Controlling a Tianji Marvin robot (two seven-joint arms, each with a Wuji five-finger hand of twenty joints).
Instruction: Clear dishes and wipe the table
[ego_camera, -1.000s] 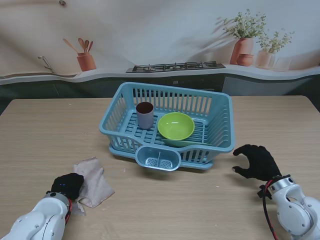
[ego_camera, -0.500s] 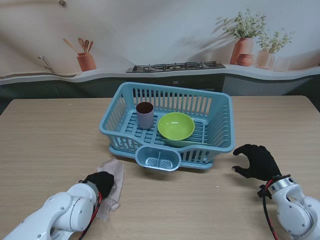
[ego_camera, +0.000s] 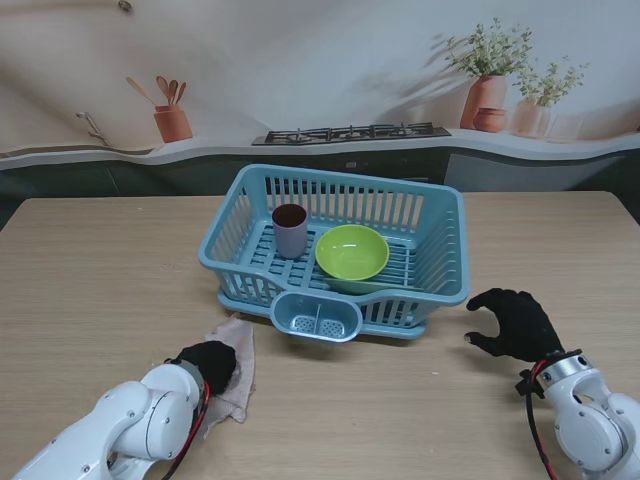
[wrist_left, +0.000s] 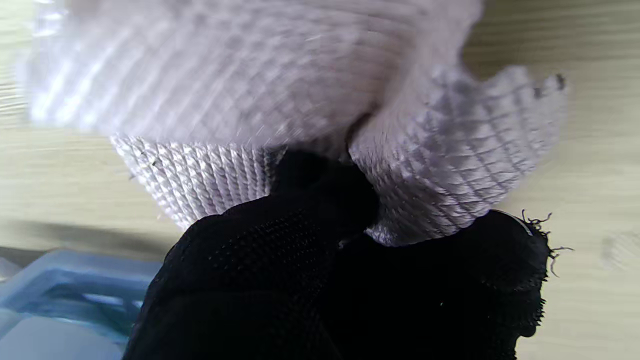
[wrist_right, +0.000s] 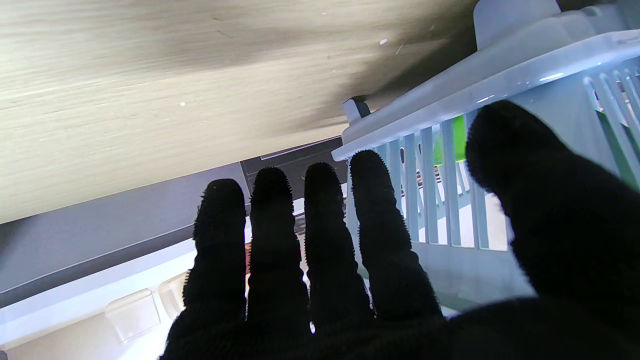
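My left hand (ego_camera: 207, 362) in its black glove is shut on a pale pink waffle-weave cloth (ego_camera: 238, 372) pressed on the table near me, left of the rack's front. The left wrist view shows the cloth (wrist_left: 250, 100) bunched over my gloved fingers (wrist_left: 310, 240). A blue dish rack (ego_camera: 442, 292) stands mid-table and holds a brown-rimmed grey cup (ego_camera: 290, 229) and a green bowl (ego_camera: 352, 251). My right hand (ego_camera: 516, 324) hovers part open above the table just right of the rack, holding nothing; its fingers (wrist_right: 320, 240) spread beside the rack wall (wrist_right: 450, 190).
A cutlery cup (ego_camera: 316, 317) sticks out from the rack's front edge, close to the cloth. Wooden table top (ego_camera: 90, 270) stretches to the left and right of the rack. The backdrop behind is a printed kitchen wall.
My left hand has slid the cloth to the right across the table, from the near left toward the rack's front. The right hand has stayed still.
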